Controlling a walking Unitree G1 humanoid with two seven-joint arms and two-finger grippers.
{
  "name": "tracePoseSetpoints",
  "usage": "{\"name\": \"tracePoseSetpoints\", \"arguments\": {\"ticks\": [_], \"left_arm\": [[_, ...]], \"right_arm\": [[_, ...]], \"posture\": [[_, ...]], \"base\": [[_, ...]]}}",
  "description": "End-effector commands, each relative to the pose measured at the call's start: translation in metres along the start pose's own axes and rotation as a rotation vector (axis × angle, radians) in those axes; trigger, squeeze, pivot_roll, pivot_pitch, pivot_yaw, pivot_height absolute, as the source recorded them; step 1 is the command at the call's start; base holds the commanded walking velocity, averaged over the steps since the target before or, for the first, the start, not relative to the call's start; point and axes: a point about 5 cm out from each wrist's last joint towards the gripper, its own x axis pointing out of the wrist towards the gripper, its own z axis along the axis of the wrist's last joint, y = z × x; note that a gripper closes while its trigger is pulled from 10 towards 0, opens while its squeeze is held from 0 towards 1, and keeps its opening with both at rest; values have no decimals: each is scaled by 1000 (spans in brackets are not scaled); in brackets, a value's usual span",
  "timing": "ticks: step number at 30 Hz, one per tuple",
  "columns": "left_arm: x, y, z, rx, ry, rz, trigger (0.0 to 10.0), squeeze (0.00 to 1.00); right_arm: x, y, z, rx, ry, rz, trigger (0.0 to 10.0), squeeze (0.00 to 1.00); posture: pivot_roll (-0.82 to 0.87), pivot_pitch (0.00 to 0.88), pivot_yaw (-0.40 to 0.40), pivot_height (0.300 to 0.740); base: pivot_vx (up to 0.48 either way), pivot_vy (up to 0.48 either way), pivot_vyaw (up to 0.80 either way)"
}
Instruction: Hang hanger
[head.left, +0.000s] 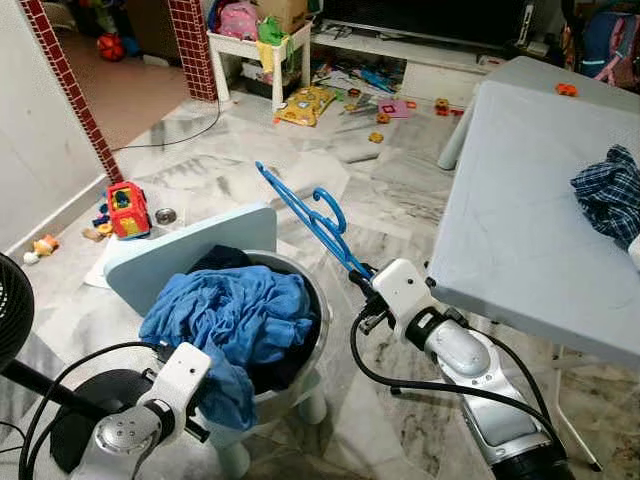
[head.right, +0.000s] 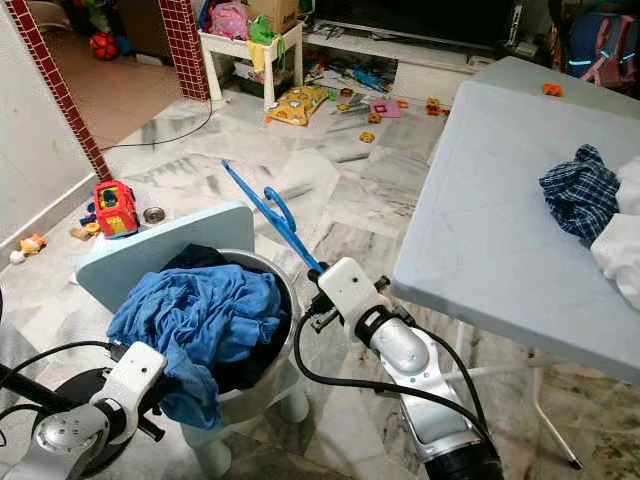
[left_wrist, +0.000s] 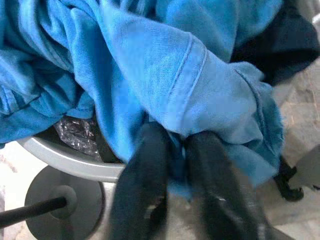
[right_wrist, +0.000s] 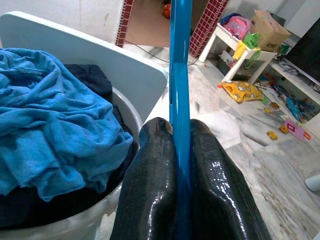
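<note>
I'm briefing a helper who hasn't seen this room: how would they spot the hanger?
Find the grey folding table; left of it stands a basin heaped with blue clothes. The hanger is the thin bright-blue plastic one sticking up beside it, clamped in the right gripper, rigid unlike the soft laundry.
</note>
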Motion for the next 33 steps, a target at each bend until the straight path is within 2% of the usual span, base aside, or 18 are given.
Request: {"name": "tracePoseSetpoints", "arguments": {"ticks": [1,2,3,5,9,13,14,15,17,24,29,31,33], "left_arm": [[-3,0,-1,24,13,1,10000,1000],[-4,0,0,36,14,-1,10000,1000],[-9,-2,-1,94,36,-34,10000,1000],[-14,-5,-2,145,73,-81,10000,1000],[-28,-10,-2,188,116,-175,10000,1000],[-35,-7,0,265,136,-178,10000,1000],[-34,-4,5,266,116,-153,10000,1000],[-29,4,20,224,30,-79,10000,1000],[-26,10,32,205,-27,-31,10000,1000],[-15,15,50,217,-73,14,10000,1000],[-3,9,47,230,-47,-39,10000,1000],[-1,5,45,240,-25,-77,10000,918],[-1,3,44,245,-17,-87,10000,914]], "right_arm": [[0,-2,2,-9,-11,3,10000,0],[-1,-2,1,-10,-10,3,10000,0],[-1,-1,1,-10,-9,4,10000,0],[-2,-1,1,-11,-9,5,10000,0],[-4,0,0,-13,-6,12,10000,0],[-3,0,0,-14,-5,16,10000,0],[-3,1,0,-14,-5,17,10000,0],[-2,1,1,-14,-5,20,10000,0],[-2,2,1,-15,-6,26,10000,0],[-2,4,2,-18,-7,33,10000,0],[-1,5,2,-23,-8,36,10000,0],[-2,5,2,-26,-7,33,10000,0],[-3,5,2,-25,-5,31,10000,0]], "posture": [[-92,68,-55,740],[-92,71,-55,740],[-93,74,-54,740],[-94,79,-56,740],[-89,86,-60,740],[-84,93,-65,740],[-84,94,-66,740],[-83,96,-67,740],[-83,97,-70,740],[-88,102,-70,740],[-97,105,-63,740],[-102,106,-56,740],[-101,107,-54,740]], "base": [[0,0,0],[0,0,0],[0,0,0],[0,0,0],[0,0,0],[0,0,0],[0,0,0],[0,0,0],[0,0,0],[0,0,0],[0,0,0],[0,0,0],[0,0,0]]}}
